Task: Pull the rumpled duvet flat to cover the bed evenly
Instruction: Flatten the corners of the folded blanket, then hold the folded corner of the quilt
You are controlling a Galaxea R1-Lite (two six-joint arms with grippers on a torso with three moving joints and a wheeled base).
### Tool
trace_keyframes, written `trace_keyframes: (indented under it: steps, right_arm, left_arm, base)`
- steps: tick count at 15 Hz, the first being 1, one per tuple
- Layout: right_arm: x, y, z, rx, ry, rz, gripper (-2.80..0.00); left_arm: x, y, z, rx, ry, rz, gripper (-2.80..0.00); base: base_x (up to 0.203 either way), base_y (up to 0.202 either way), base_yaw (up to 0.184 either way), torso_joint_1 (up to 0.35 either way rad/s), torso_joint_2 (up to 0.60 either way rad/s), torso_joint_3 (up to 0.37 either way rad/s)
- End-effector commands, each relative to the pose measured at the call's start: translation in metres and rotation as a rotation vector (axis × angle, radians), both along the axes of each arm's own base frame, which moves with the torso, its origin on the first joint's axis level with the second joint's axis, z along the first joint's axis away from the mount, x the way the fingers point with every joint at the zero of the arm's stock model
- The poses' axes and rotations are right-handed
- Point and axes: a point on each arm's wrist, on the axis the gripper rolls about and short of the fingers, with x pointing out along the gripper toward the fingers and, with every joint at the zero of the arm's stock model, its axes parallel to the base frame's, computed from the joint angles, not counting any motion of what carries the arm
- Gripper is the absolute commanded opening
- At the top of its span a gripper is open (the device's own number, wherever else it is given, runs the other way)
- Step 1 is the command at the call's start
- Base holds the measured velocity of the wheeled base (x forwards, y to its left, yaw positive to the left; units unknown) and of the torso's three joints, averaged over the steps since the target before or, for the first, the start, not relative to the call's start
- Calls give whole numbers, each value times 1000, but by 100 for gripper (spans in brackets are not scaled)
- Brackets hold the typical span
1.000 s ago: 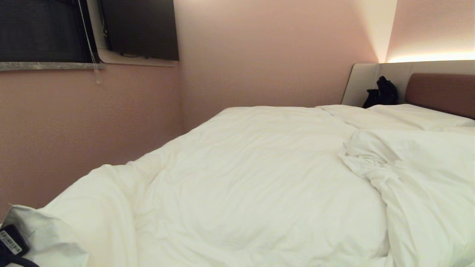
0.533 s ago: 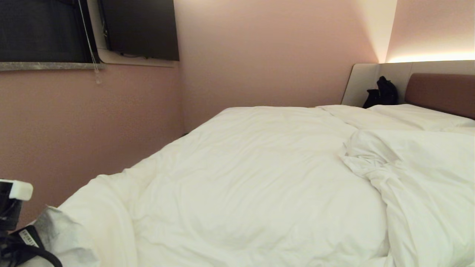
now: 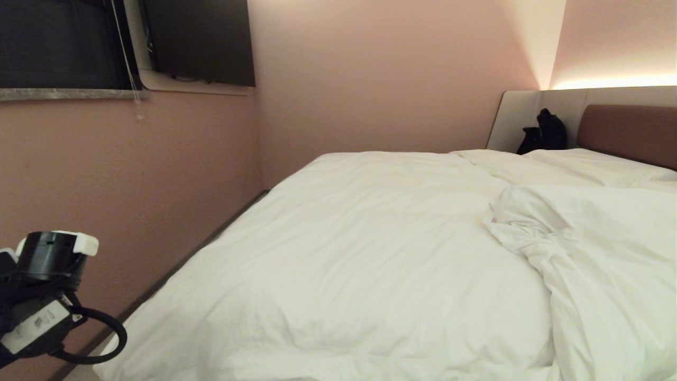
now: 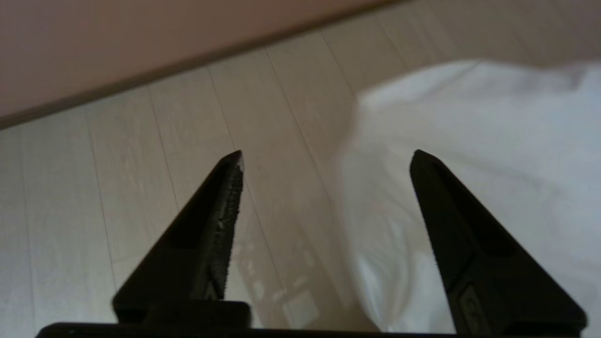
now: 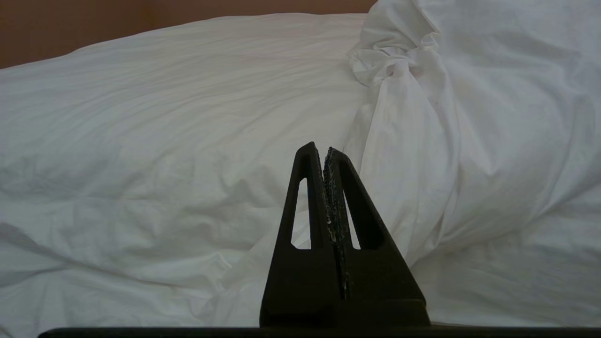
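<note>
Pink-walled room, bed (image 3: 174, 272) along the wall: the duvet (image 3: 370, 254) corner held up at near left a second ago has been dropped, so that side now lies flat, though a bunched fold remains at right. Left gripper (image 4: 326, 159) stands raised off the near-left bed corner, jaws apart and empty over the floor (image 4: 141, 164). Right gripper (image 5: 324, 155) is parked, closed, facing the duvet.

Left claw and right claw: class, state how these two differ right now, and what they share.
The left claw stands open with a wide gap and nothing between its fingers; the right claw is shut, fingers pressed together. The left claw hangs over the floor beside the duvet; the right claw points at the duvet's bunched fold. Both are black, tapered and empty.
</note>
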Motion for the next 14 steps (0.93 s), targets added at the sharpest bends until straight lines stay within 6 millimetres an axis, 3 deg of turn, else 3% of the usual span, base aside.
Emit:
trace_keyframes:
  steps: [1, 4, 5, 8, 10, 12, 14]
  right_arm:
    - [0, 0, 0, 0, 0, 1, -280]
    - [0, 0, 0, 1, 0, 0, -280]
    - [0, 0, 0, 1, 0, 2, -280]
    - [0, 0, 0, 0, 0, 0, -280]
    - [0, 0, 0, 1, 0, 0, -280]
    - [0, 0, 0, 0, 0, 0, -280]
    - [0, 0, 0, 0, 0, 2, -280]
  left_arm:
    - [5, -6, 2, 13, -25, -19, 0]
    - [5, -30, 33, 13, -160, -132, 0]
    - [4, -35, 41, 12, -190, -160, -280]
    - [-26, -60, 84, 13, -345, -337, -280]
    - [-61, -68, 111, 17, -455, -473, -280]
    - [-99, -64, 128, 27, -546, -600, -280]
    - [-135, -53, 134, 54, -614, -711, -280]
  base:
    - [0, 0, 0, 0, 0, 0]
    - [0, 0, 0, 0, 0, 0]
    - [0, 0, 0, 0, 0, 0]
    - [0, 0, 0, 0, 0, 0]
    - [0, 0, 0, 0, 0, 0]
    - [0, 0, 0, 0, 0, 0]
    - [0, 0, 0, 0, 0, 0]
